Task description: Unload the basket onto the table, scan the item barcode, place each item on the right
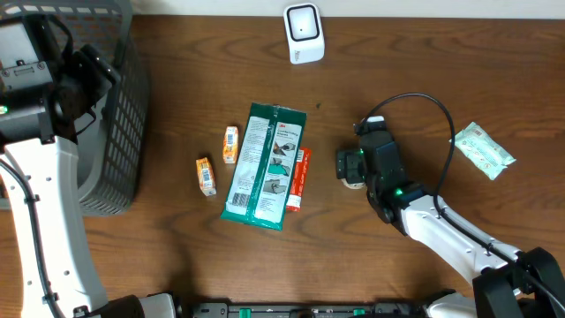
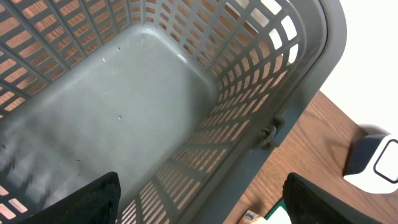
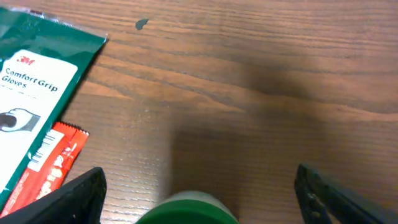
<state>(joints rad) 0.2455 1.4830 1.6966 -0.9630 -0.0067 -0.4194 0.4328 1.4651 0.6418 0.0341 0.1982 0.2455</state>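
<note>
Right wrist view: right jaws spread wide around a green-topped item (image 3: 186,214), not gripping it; left wrist view: left jaws gape empty over basket (image 2: 326,62).

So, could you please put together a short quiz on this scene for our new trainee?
1. True or false: the right gripper stands open.
2. What hangs over the grey basket? A: the left gripper. B: the right gripper. C: nothing.
3. How many small orange packs lie on the table to the left of the green glove package?

Key: 1 true; 2 A; 3 two.
</note>
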